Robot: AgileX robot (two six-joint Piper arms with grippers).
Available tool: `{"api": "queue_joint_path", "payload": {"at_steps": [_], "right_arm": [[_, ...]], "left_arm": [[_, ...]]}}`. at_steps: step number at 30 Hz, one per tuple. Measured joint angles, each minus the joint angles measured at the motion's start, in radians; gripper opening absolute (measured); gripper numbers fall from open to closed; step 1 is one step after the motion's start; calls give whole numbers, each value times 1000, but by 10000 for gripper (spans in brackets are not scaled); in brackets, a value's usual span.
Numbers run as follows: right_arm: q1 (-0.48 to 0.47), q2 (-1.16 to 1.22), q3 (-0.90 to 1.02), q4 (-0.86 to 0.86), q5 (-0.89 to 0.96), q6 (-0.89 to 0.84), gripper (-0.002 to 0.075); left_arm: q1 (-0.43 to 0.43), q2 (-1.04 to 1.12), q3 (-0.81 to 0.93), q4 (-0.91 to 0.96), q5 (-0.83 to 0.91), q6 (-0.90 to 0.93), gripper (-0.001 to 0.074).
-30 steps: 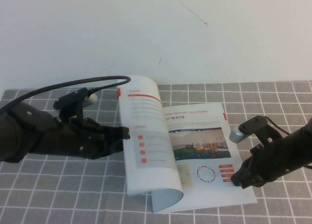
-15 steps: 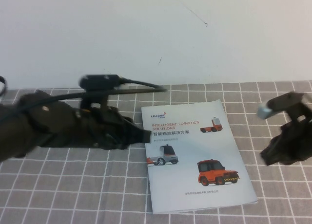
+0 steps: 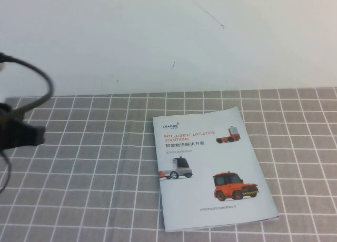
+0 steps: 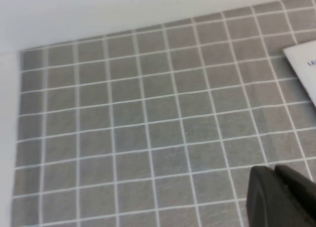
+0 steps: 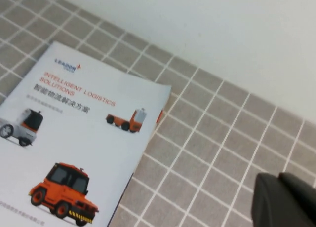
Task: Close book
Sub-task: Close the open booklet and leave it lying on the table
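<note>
White glossy book [image 3: 213, 168] lies shut on grey-checked desk [image 3: 95, 189]; task looks done. My left jaws at desk's left edge, right jaws near book; can't tell either's state.

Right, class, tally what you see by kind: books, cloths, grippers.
Book: 1, closed.
Checked cloth: 1.
Grippers: 2, left gripper at the cloth's left edge, right gripper off the book's right side.
Total: 4.

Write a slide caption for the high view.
Closed book lies flat on the gray checked cloth; left hand at the left edge, right hand outside this view.
</note>
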Motion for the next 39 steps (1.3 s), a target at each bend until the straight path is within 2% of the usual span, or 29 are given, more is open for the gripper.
{"api": "queue_joint_path", "payload": {"at_steps": [3, 8, 16, 24, 31, 39], "right_arm": [[0, -114, 22, 0, 9, -9, -3], [0, -317, 117, 0, -17, -21, -3], [0, -576, 385, 58, -25, -52, -3], [0, -757, 566, 142, 52, -123, -3], [0, -819, 582, 175, 89, -132, -3], [0, -819, 604, 184, 173, -137, -3]], "left_arm": [[1, -119, 62, 22, -15, -29, -4], [1, -356, 231, 0, -134, -33, -4], [1, -613, 449, -10, -263, 61, -3], [1, -729, 539, -19, -288, 81, -4], [1, -748, 600, -29, -290, 99, -4], [1, -748, 605, -126, -275, 99, -4]]}}
